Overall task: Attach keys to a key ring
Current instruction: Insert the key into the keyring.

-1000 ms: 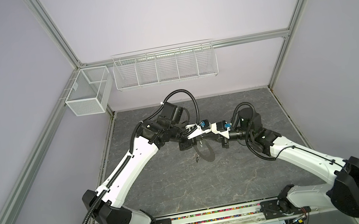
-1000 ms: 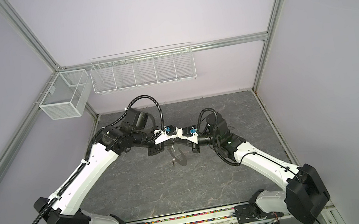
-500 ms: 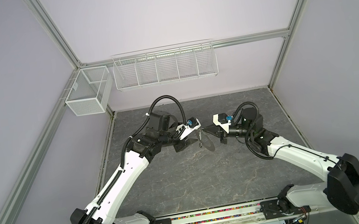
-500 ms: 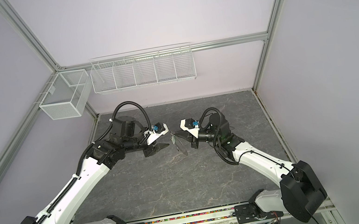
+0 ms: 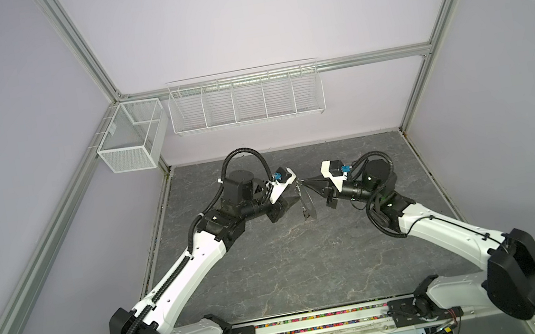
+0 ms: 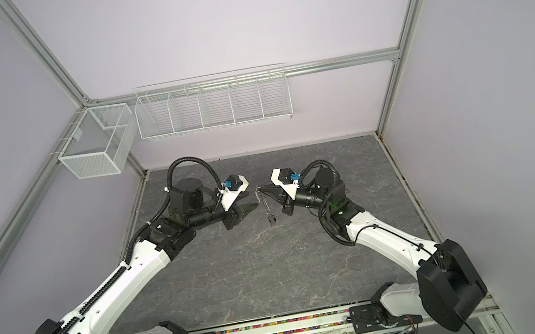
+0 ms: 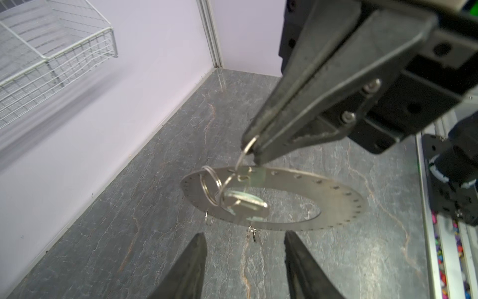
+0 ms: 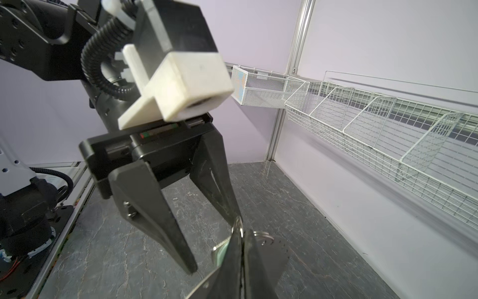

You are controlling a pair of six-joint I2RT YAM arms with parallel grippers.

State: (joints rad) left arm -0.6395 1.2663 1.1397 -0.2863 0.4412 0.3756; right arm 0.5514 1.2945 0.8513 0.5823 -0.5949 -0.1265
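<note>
Grey metal, flat and punched with tiny holes round its rim: the key ring (image 7: 336,191) hangs in the air above the marbled desk (image 5: 276,275), between my two arms. The right gripper (image 7: 252,151) has its jaws pressed tight together on a small wire loop (image 7: 247,148) fixed at the rim, and the whole disc dangles from that pinch, showing nearly edge-on in both top views. The left gripper (image 7: 244,242) has its jaws standing partly open with nothing between them, the tips near the key ring but apart from it. A silvery key with a pale greenish tag (image 7: 245,203) sits on a split ring (image 7: 210,187) threaded through the rim and lies across the wide central hole. At the ring's lowest point a small dark piece (image 6: 271,219) hangs down; it may be the black-tagged key, but it is too small for me to say.
</note>
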